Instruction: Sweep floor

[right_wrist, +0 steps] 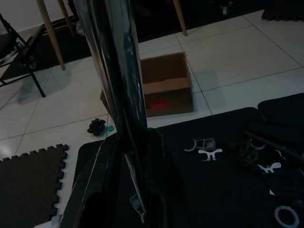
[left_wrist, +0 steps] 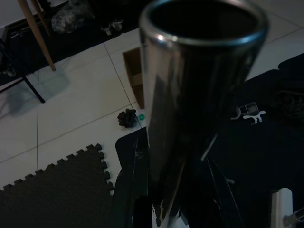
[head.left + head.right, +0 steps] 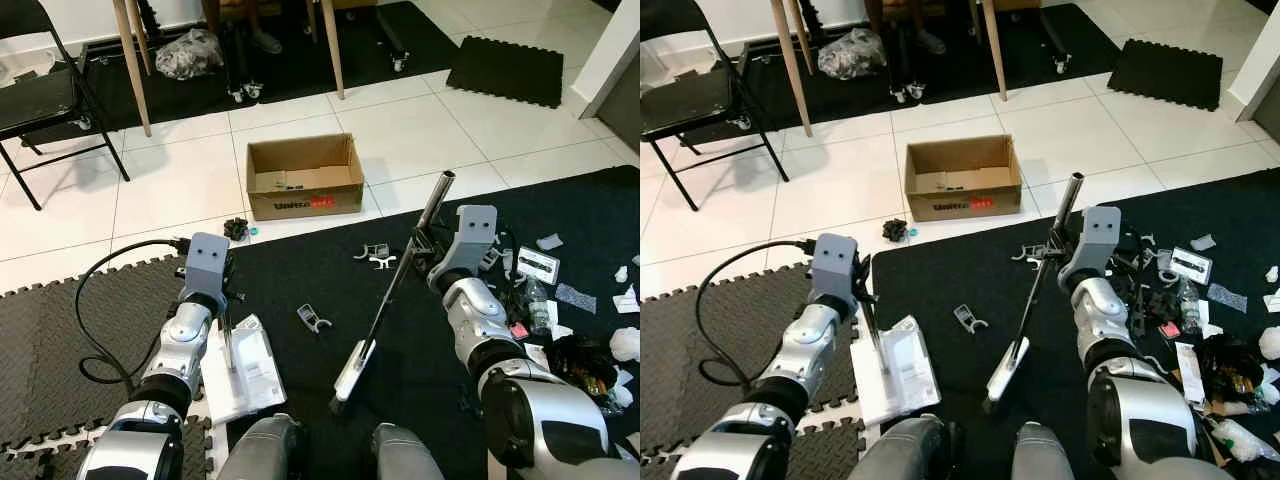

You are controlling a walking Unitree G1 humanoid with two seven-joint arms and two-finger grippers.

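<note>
My right gripper (image 3: 422, 248) is shut on the metal handle of a broom (image 3: 398, 280). The broom slants down to its white head (image 3: 354, 369) on the black mat. My left gripper (image 3: 224, 290) is shut on the thin upright handle of a white dustpan (image 3: 250, 372), which lies flat at the mat's left edge. In the left wrist view the handle's open tube end (image 2: 199, 52) looms between the fingers (image 2: 137, 185). Small litter lies ahead: a white clip (image 3: 312, 319), more clips (image 3: 375, 255), and a black clump (image 3: 236, 229) with a green cap on the tiles.
An open cardboard box (image 3: 305, 177) stands on the white tiles straight ahead. Scattered litter and packaging (image 3: 560, 300) cover the mat at right. A black folding chair (image 3: 40, 100) and wooden table legs (image 3: 133, 60) are at far left. A black cable (image 3: 100, 300) loops over the grey foam mat.
</note>
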